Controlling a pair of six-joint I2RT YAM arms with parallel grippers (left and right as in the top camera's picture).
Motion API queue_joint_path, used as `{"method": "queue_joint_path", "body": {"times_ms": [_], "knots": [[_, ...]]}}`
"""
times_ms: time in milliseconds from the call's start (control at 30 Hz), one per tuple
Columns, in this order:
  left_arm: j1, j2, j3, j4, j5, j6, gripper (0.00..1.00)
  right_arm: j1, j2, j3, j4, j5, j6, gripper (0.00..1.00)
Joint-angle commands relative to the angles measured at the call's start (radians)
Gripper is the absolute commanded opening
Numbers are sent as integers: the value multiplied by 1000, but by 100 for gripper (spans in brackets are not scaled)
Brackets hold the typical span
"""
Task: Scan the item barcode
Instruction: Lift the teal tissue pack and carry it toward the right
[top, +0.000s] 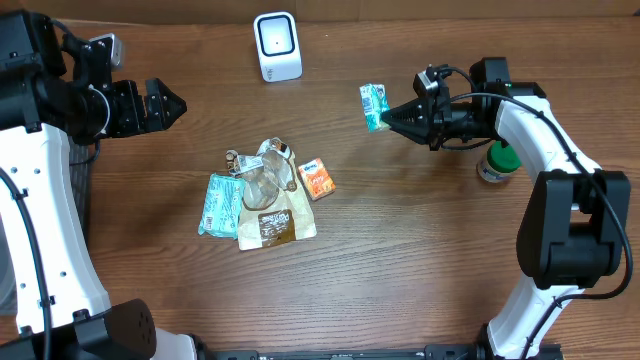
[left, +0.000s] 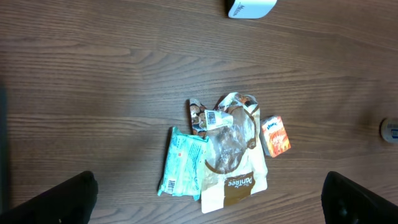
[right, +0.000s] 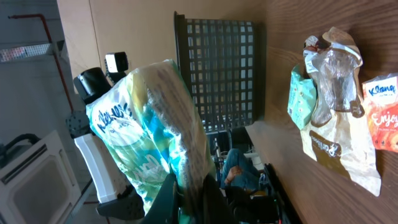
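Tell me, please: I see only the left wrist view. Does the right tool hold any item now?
Observer: Yes, the right tool is shut on a small teal-and-white plastic packet.
Operator: Where is it from the scanner?
Observer: The white box-shaped scanner stands at the table's far edge; the packet is on its right side, apart from it.
Operator: Something is cut at my right edge.
Observer: That is likely a white bottle with a green cap, standing beside the right arm.

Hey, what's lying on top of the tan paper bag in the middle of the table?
A crumpled clear plastic wrapper lies over the upper part of the tan bag. The bag's lower printed half and its top edge show; whatever is beneath the bag is hidden.
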Motion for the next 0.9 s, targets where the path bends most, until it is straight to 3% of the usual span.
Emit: {"method": "queue_joint_path", "body": {"times_ms": [0,533,733,867], "knots": [[-8,-11,5,0,-4,23,100,-6,-19,15,6,-34,-7,4],[-7,-11,5,0,-4,23,99,-5,-19,15,6,-30,-15,4],[-7,-11,5,0,-4,23,100,27,-19,14,5,63,-14,4],[-7,-11,5,0,-4,23,100,77,-19,14,2,292,58,4]]}}
